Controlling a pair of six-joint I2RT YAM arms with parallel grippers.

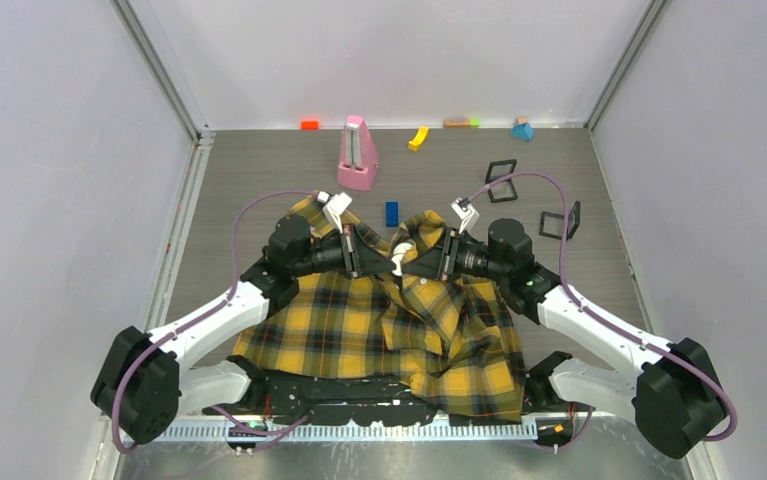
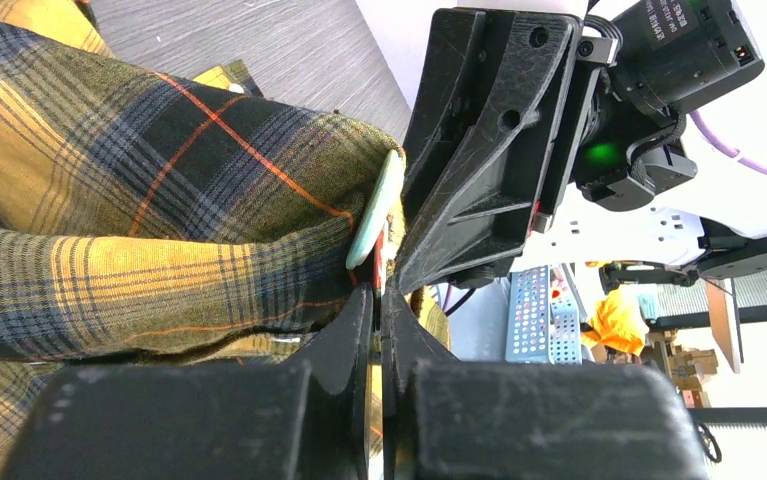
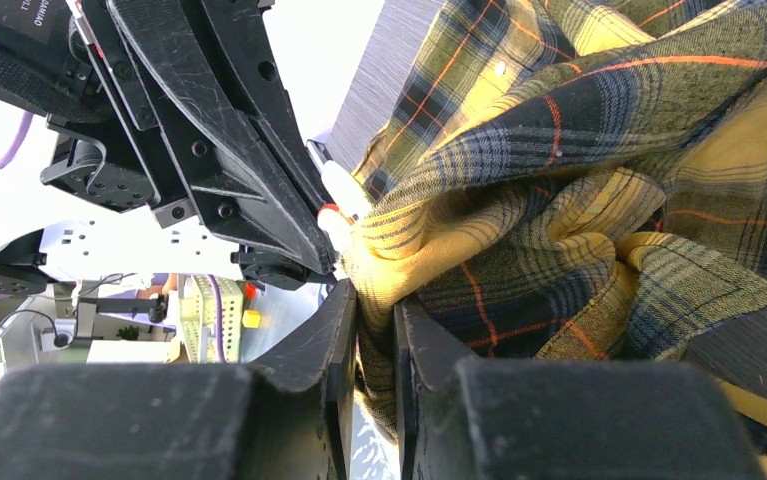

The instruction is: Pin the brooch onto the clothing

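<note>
The yellow-and-black plaid shirt point(image 1: 379, 330) lies crumpled between the arms, its collar area lifted in the middle. My two grippers meet tip to tip above it. My left gripper point(image 1: 386, 262) point(image 2: 379, 292) is shut on the brooch point(image 2: 374, 220), seen edge-on as a pale greenish disc with a red bit at its base, pressed against a shirt fold point(image 2: 159, 200). My right gripper point(image 1: 414, 262) point(image 3: 374, 305) is shut on a bunched fold of the shirt point(image 3: 609, 150). In the right wrist view the brooch point(image 3: 344, 192) sits at the left gripper's tip, touching the fold.
A pink wedge-shaped object point(image 1: 357, 155) stands behind the shirt, with a blue brick point(image 1: 391, 213) next to the collar. Two black square frames point(image 1: 500, 180) point(image 1: 559, 222) lie at the right. Small coloured blocks point(image 1: 418, 138) line the back wall.
</note>
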